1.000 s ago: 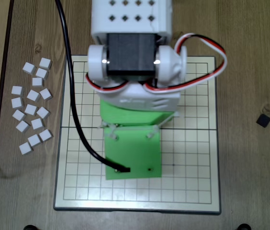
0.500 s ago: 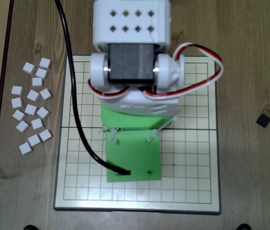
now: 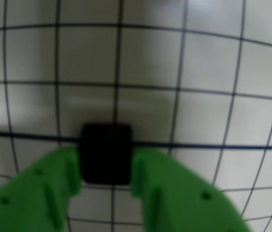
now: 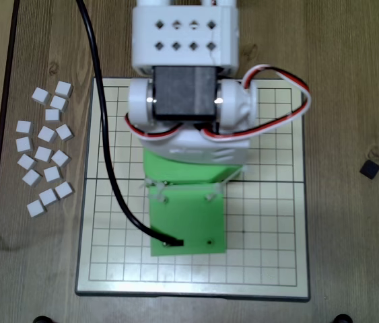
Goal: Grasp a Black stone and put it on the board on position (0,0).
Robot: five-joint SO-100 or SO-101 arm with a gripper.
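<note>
In the wrist view a Black stone [image 3: 106,153] sits between the green fingers [image 3: 58,183] of my gripper [image 3: 106,162], which is shut on it. The stone is low over the cream board [image 3: 208,72], covering a crossing on the thick seam line [image 3: 213,145]. No centre dot shows there, and I cannot tell whether the stone touches the board. In the overhead view the arm and its green wrist plate [image 4: 188,219] cover the middle of the board [image 4: 270,222], hiding the gripper, the stone and position (0,0). A second Black stone [image 4: 369,168] lies on the wood to the right of the board.
Several small white blocks [image 4: 44,151] lie scattered on the wooden table left of the board. A black cable [image 4: 105,134] runs down the board's left side to the wrist plate. Red, white and black wires [image 4: 290,101] loop off the arm's right side.
The arm's white upper section has shifted slightly downward in the overhead picture, and the green wrist plate has edged a little toward the board's lower edge.
</note>
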